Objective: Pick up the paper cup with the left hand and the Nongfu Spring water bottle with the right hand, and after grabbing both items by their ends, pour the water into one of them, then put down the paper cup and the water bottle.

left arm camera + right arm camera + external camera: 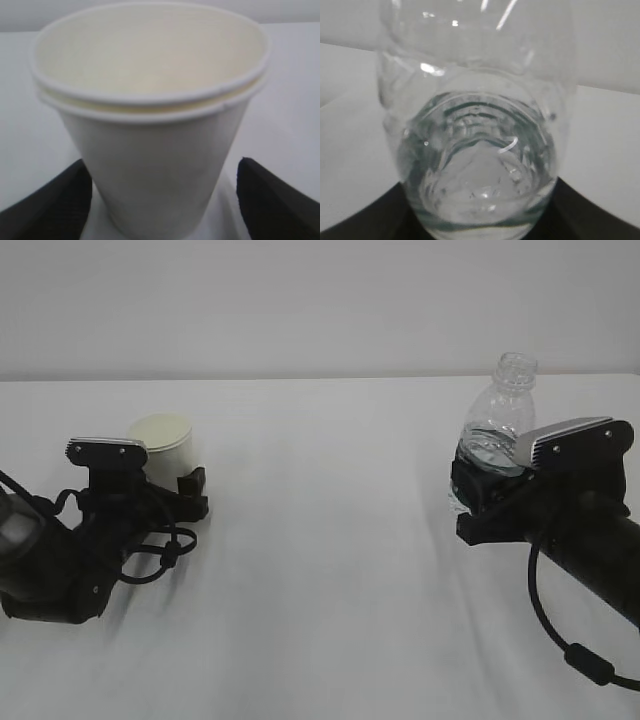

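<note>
I am working at a white desk (pixel 330 570) with my left arm low over its surface and my right arm raised higher. My left end effector (pixel 165 490) is standing spread wide around the paper cup (pixel 165 445), which is sitting upright on the desk at the left side. In the left wrist view the paper cup (pixel 155 130) is filling the frame, its base between my two black fingers (pixel 55 205); a sliver of white is showing between each finger and the cup wall, so I am not pressing it. Two rolled rims are showing one just above the other, and the cream inside looks dry.

My right end effector (pixel 480 495) is pinching the Nongfu Spring water bottle (pixel 500 425) at its lower part, over the right side of the desk, well apart from the cup. The bottle is held upright, with its open, capless neck pointing up. In the right wrist view the bottle (pixel 475 125) is sitting right against my black fingers (pixel 590 215), and the water (pixel 475 190) is lying in its lower portion, the upper part clear and empty. I cannot tell whether its base is touching the desk.
</note>
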Robot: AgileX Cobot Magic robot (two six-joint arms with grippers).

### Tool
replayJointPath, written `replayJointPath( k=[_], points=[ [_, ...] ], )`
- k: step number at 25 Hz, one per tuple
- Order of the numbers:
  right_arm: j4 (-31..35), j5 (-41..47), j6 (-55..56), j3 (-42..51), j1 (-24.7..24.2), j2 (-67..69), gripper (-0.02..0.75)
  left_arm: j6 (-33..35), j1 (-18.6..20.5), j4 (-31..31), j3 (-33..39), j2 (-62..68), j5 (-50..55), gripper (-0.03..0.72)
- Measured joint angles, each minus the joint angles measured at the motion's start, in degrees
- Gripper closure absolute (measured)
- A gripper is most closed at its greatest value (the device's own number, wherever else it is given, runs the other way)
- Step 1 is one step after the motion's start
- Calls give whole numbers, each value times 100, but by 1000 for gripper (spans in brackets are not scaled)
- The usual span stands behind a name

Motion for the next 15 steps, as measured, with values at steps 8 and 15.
replayJointPath(
  k=[8, 15],
  points=[
    [0, 0, 0, 0, 0, 0, 345, 0, 112, 73, -238, 12, 0, 45],
    [0, 0, 0, 0, 0, 0, 345, 0, 112, 73, -284, 12, 0, 97]
  ],
)
